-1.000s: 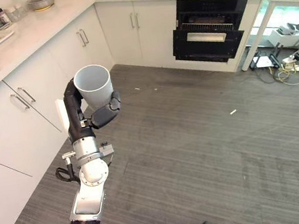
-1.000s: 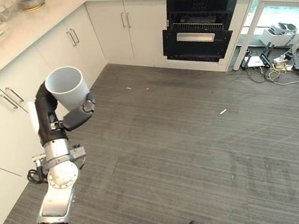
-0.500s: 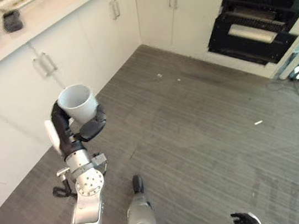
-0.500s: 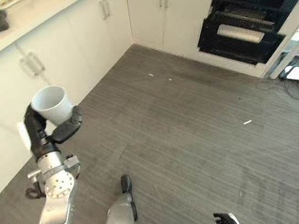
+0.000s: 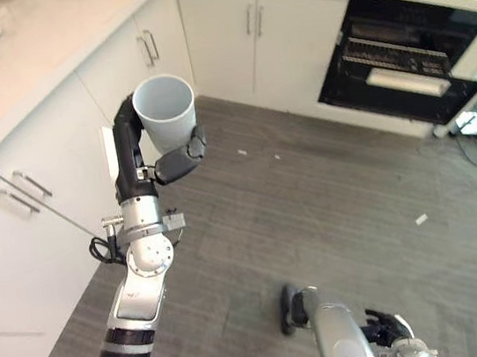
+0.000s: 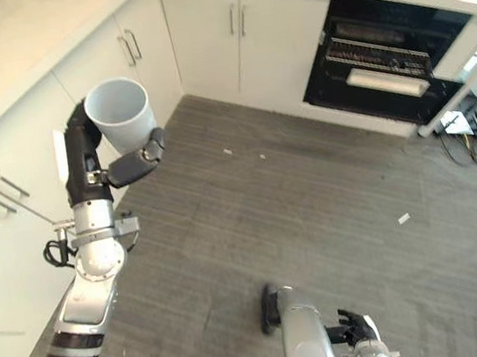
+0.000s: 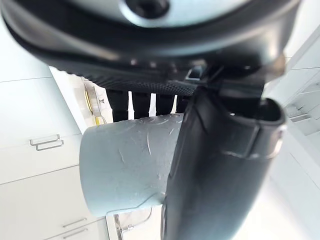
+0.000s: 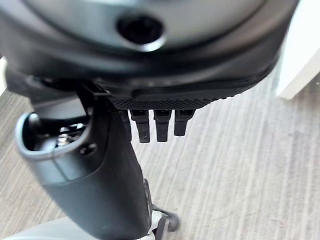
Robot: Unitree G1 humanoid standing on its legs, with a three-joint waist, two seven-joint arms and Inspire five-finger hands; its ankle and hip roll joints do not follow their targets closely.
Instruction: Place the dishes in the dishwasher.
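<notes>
Left hand grasps a pale grey cup, fingers behind it, thumb curled across the front; cup smooth, tapered, matte, mouth up, a few scuffs on its wall. Left forearm reaching forward, tilted slightly above level, cup held high beside the white cabinets. Right hand hangs low over the grey ribbed floor, fingers relaxed, holding nothing. Dishwasher well apart across the room, black, door partly open, wire rack showing
</notes>
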